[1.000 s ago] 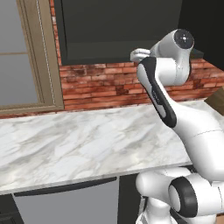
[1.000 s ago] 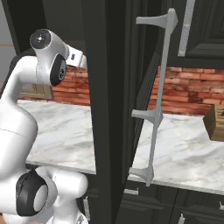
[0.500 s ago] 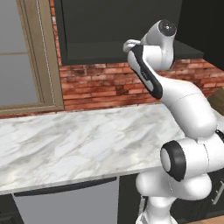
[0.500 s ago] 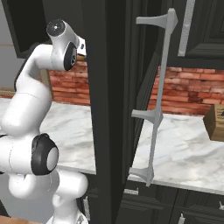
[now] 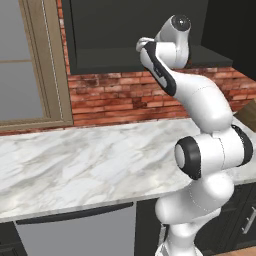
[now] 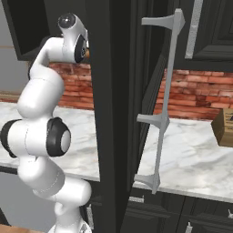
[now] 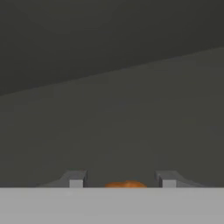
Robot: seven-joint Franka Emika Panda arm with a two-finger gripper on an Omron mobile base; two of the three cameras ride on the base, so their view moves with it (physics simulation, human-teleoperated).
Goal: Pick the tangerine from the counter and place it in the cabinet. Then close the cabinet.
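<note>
The big white arm [image 5: 210, 150] stands up tall from its base. It bends at a fat dark joint low down, leans back, then reaches up and forward to the cabinet [image 5: 125, 30]. Its top joint sits high, right at the open front of the cabinet, level with the dark shelf [image 5: 120, 54] inside. In the left base view the wrist turns toward the shelf, and the hand goes in over the shelf edge.

In the right base view the arm curls up on the left side. The open cabinet door [image 6: 113, 113] stands in front, seen from its edge, and hides the hand. A long pale handle [image 6: 164, 104] runs down the door. A tiny bit of orange peeks out beside the arm's top joint, right at the door's edge.

In the hand view the gripper [image 7: 122, 179] looks into the dark cabinet. The two fingertips [image 7: 76, 179] stick up at the bottom, a little way apart. The tangerine [image 7: 125, 184] sits between them, and just its orange top shows. I cannot tell if the fingers are squeezing it or have let it go.

The counter [image 5: 75, 165] lies far below the hand, white with grey lines. Behind it is a red brick wall [image 5: 125, 97]. A tan window frame [image 5: 47, 65] is on the left. A brown box [image 6: 224, 127] sits on the counter at the right.
</note>
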